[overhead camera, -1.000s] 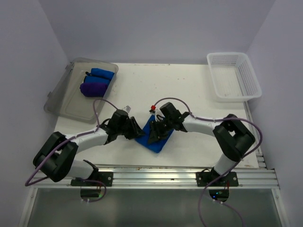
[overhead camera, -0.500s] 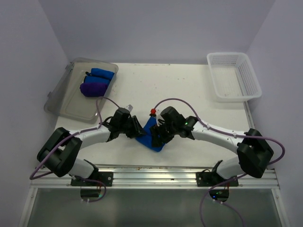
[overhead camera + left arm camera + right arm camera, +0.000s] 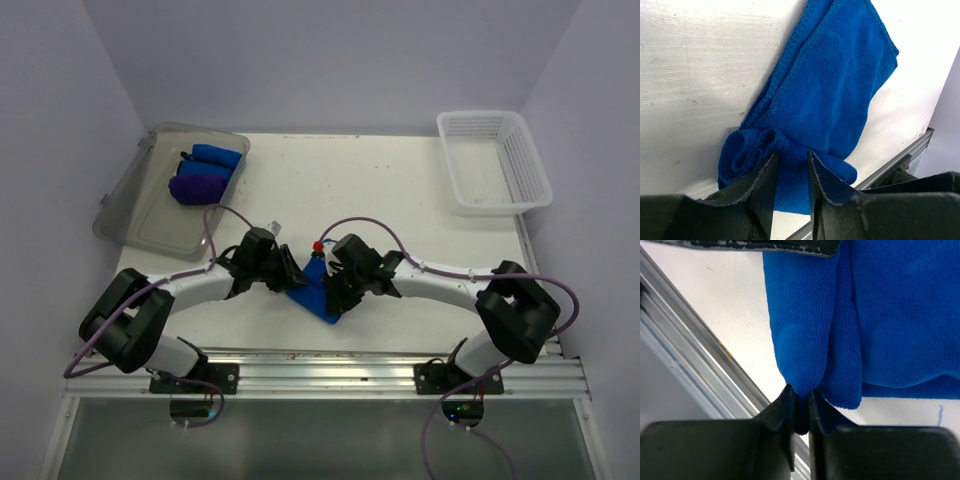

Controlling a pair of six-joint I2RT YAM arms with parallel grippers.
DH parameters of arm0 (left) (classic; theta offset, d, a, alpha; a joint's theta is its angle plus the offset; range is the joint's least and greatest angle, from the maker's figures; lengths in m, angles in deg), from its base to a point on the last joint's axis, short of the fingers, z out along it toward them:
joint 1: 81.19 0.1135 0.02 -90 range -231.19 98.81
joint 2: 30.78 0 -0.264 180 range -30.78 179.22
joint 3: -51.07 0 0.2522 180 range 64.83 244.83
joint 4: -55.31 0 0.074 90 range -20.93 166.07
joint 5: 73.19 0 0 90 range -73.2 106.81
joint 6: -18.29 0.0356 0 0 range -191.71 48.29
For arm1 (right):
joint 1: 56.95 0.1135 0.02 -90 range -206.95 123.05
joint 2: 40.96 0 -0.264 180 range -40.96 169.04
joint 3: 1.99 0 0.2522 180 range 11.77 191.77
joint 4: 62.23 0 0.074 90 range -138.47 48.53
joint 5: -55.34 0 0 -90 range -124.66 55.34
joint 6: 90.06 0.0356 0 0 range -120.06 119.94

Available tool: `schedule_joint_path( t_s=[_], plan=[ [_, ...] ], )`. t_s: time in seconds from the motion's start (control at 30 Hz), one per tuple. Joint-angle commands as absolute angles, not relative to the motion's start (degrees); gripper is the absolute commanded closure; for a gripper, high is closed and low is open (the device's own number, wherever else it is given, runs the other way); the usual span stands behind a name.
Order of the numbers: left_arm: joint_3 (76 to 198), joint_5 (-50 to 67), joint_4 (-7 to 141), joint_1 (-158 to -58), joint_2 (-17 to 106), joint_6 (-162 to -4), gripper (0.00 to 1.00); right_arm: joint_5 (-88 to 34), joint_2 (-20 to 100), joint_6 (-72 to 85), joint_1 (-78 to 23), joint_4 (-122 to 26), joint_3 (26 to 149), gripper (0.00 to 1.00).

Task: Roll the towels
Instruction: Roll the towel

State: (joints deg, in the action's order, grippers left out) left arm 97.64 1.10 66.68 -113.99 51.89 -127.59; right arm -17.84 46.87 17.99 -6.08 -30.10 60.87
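The left gripper (image 3: 792, 161) and the right gripper (image 3: 800, 396) each pinch a fold of the blue towel (image 3: 835, 95) on the table (image 3: 400, 190). In the top view the two grippers hide most of it.

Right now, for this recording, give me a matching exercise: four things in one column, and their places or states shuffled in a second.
Things:
1. purple towel
2. white mesh basket
3. loose blue towel
4. right claw

Places or states:
A. far right corner of the table
B. shut on a fold of blue cloth
C. in the grey tray
D. near edge, one end curled up

Pairs: 1-C, 2-A, 3-D, 4-B.
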Motion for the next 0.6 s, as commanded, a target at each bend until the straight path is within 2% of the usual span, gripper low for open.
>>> schedule_joint_path(
  t_s=[0.0,0.07,0.47,0.57],
  plan=[
    [97.79,4.23,71.80,-113.98,53.16,-124.53,0.66,-12.79,46.84,19.88,-7.38,-35.09,59.94,0.94],
    [97.96,4.41,72.58,-113.72,52.37,-124.09,0.66,-9.10,46.75,21.03,-8.43,-35.63,59.94,1.00],
    [100.60,5.12,74.88,-112.66,52.36,-122.60,0.66,2.07,49.47,30.35,-11.86,-34.05,60.29,1.00],
    [101.39,4.77,74.61,-112.57,53.94,-122.34,0.66,0.94,51.83,31.49,-12.30,-34.23,59.50,1.00]
  ],
)
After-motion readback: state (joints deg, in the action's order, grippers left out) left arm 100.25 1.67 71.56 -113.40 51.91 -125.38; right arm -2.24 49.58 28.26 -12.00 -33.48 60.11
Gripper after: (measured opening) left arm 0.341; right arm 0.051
